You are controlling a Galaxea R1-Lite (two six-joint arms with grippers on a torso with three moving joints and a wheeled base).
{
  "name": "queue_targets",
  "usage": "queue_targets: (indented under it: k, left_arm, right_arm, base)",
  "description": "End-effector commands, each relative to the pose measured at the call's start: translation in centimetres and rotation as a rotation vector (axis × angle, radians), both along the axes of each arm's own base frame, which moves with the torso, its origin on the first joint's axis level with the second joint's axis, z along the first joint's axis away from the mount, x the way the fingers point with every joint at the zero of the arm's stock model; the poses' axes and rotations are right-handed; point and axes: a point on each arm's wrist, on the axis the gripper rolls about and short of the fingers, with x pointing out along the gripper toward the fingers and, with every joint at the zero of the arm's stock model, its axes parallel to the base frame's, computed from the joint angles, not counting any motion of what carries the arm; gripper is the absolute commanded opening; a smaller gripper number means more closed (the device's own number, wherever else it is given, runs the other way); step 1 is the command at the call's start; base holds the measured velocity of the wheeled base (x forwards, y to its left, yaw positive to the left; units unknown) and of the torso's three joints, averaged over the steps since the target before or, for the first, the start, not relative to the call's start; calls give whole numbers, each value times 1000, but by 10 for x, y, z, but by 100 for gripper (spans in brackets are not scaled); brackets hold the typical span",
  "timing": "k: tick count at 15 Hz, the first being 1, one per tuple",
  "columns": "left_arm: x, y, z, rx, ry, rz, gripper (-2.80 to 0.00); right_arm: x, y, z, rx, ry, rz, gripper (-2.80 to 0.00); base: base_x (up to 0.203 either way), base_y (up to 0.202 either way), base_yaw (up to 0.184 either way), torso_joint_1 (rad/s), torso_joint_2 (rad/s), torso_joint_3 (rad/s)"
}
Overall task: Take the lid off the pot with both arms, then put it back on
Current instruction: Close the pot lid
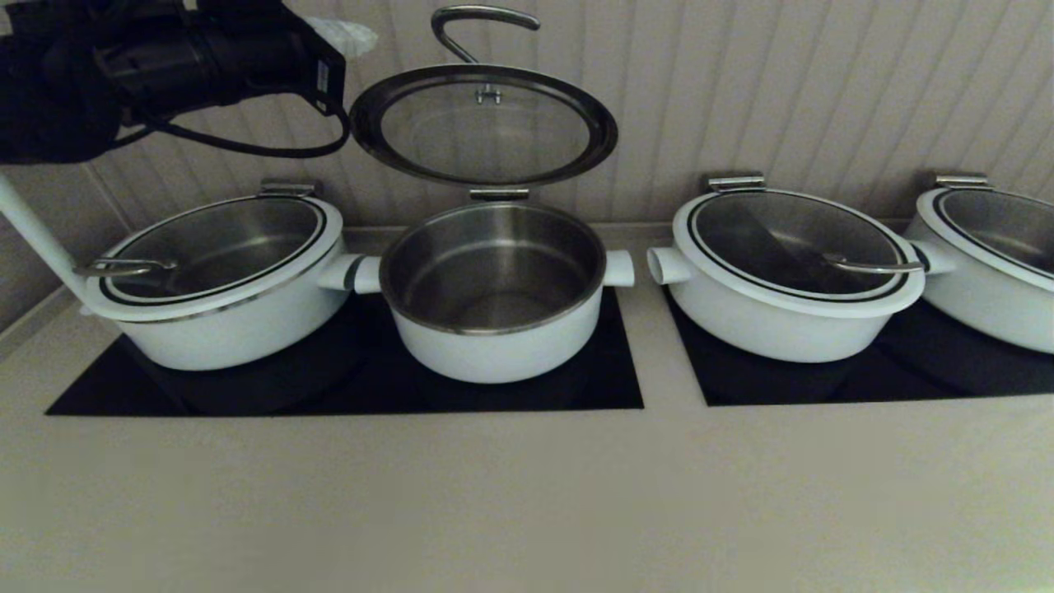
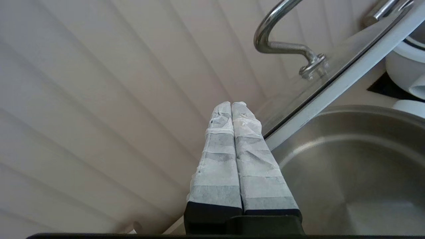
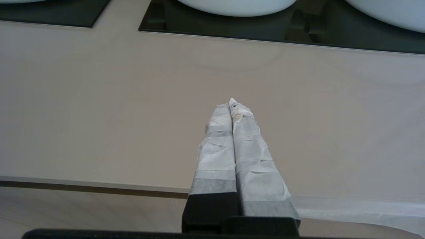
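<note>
closing the raised lid back onto the pot

pressing flat against each other, the taped fingers (image 2: 232, 139) of the left gripper (image 2: 231, 105) held nothing. their tips stood just beside the white rim of the lid (image 1: 484, 125), on its outer edge, and whether they touched it i could not tell. the lid was tilted up behind the pot (image 1: 494, 290), nearly upright before the ribbed wall (image 1: 823, 91), with its lower edge at a small steel bracket (image 1: 499, 194) on the pot's back rim. its steel hook handle (image 1: 478, 29) rose at the top, free of any grip. the pot was open and its steel inside was empty, on the black cooktop (image 1: 346, 387), between two wider pots with their lids on.

the right gripper (image 3: 231, 103) was low over the beige counter (image 1: 527, 494), far from the lid, and its fingers were also pressed together on nothing. it did not show in the head view.

in my judgement the lid was already lifted and the step in hand was to put it back. to do this well, the left fingers should push gently on the upper rim, or take the hook, and lower the lid slowly, not let it drop, because glass on a steel rim could crack or bounce. the right arm would need to come up to the other side, so that the lid came down level and its white rim seated all around.
</note>
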Motion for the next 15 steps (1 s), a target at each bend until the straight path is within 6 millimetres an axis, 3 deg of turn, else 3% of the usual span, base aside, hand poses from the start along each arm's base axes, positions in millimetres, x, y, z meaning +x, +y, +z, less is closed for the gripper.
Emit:
queue_targets:
  k: [1, 15]
  left_arm:
    - [4, -1, -5, 6, 13, -2, -280]
    - [-5, 1, -24, 46, 66, 2, -280]
  right_arm:
    - [0, 0, 0, -1, 2, 0, -280]
    - [0, 0, 0, -1, 0, 0, -280]
  base:
    - [0, 0, 0, 0, 0, 0]
    - [0, 0, 0, 0, 0, 0]
